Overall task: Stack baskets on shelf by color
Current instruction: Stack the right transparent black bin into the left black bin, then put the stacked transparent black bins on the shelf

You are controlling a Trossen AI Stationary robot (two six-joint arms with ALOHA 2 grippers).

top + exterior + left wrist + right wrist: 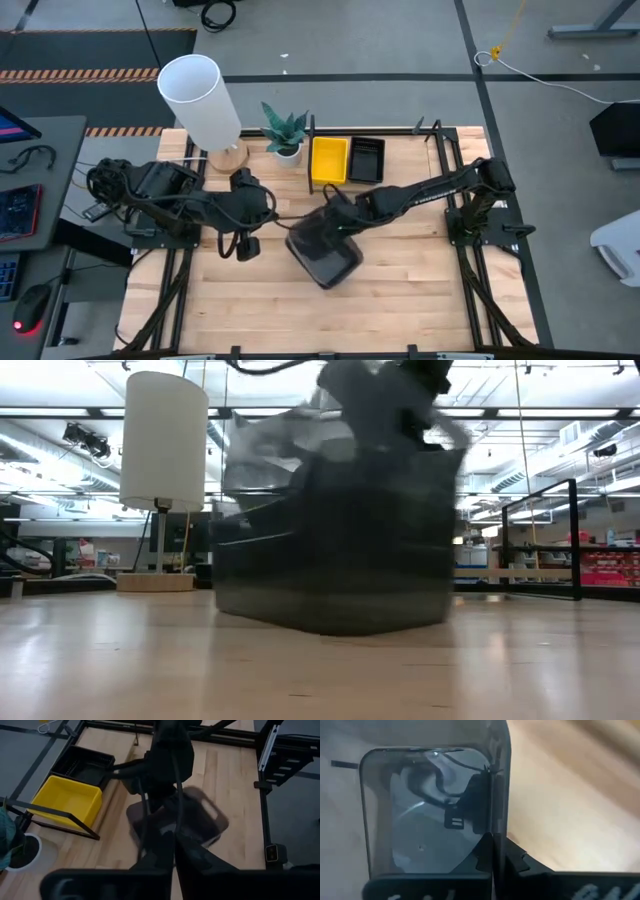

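Smoky grey basket [325, 252] sits mid-table, its wall pinched by the right gripper [331, 222], likely for carrying to the shelf [395, 180]; left gripper [246, 247] waits beside, fingers together.

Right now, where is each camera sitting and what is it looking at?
High view: above the table, looking down at both arms, the grey basket and yellow basket.
Low view: at tabletop height, facing the grey basket and lamp.
Left wrist view: on the left arm, past the left gripper, toward the grey basket.
Right wrist view: on the right arm; the right gripper pinches the basket's wall.
All four share the grey basket.
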